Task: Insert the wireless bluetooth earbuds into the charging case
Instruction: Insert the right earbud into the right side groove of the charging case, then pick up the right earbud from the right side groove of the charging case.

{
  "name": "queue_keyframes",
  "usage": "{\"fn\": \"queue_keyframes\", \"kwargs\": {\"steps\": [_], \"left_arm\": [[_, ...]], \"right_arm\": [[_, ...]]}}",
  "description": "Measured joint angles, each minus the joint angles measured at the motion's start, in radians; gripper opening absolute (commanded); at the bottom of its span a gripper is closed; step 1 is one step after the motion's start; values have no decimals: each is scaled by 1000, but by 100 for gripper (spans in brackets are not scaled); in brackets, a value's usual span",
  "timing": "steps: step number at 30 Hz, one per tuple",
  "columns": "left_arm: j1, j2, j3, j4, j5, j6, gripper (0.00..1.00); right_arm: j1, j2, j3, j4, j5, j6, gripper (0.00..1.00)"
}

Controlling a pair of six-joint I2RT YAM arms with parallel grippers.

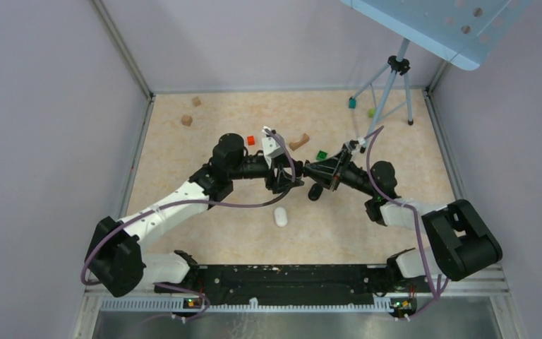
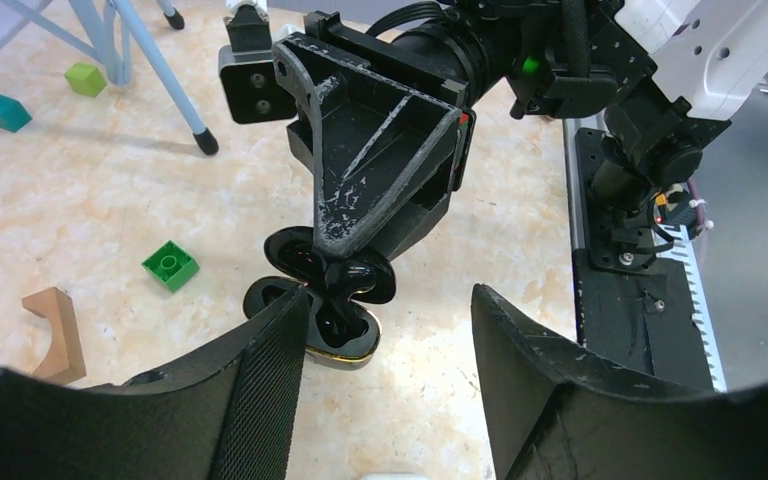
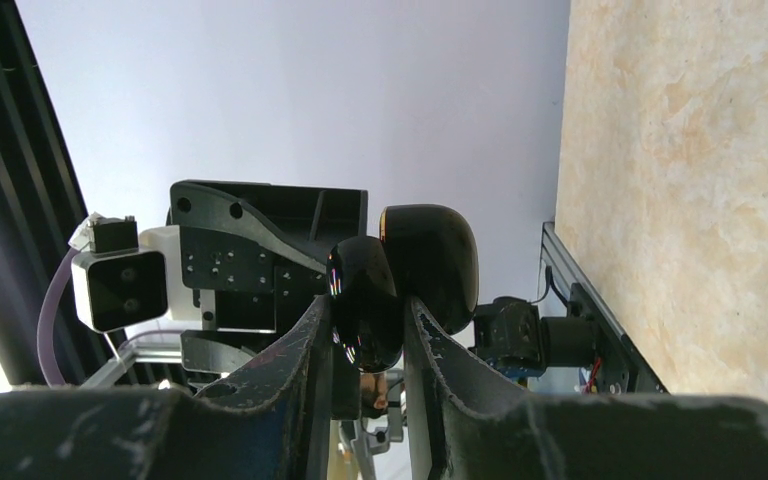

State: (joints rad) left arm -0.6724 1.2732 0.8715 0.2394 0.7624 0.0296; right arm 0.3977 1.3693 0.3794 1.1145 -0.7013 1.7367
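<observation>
Our right gripper clamps the case between both fingers, its wrist rolled onto its side. Our left gripper faces the case from the left with its jaws spread wide and nothing between them, one finger just beside the case. Both our arms reach forward and bend inward, so the two wrists meet at the case.

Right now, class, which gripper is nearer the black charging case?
Right. The right gripper is clamped on the charging case; the left gripper stands open close beside it, without gripping.
</observation>
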Motion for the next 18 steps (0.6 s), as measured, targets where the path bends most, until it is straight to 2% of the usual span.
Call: {"fn": "queue_keyframes", "kwargs": {"steps": [2,7,13,18], "left_arm": [[0,-12,5,-12,-11,0,72],[0,-51,6,-35,-56,0,79],[0,-92,12,-50,-145,-20,76],[-1,-90,106,-161,-234,-101,75]], "right_arm": [[0,-5,0,-1,0,-2,0],[0,-8,0,-2,1,-7,0],[0,-20,0,-25,1,-17,0],[0,-55,0,-69,10,-41,0]]}}
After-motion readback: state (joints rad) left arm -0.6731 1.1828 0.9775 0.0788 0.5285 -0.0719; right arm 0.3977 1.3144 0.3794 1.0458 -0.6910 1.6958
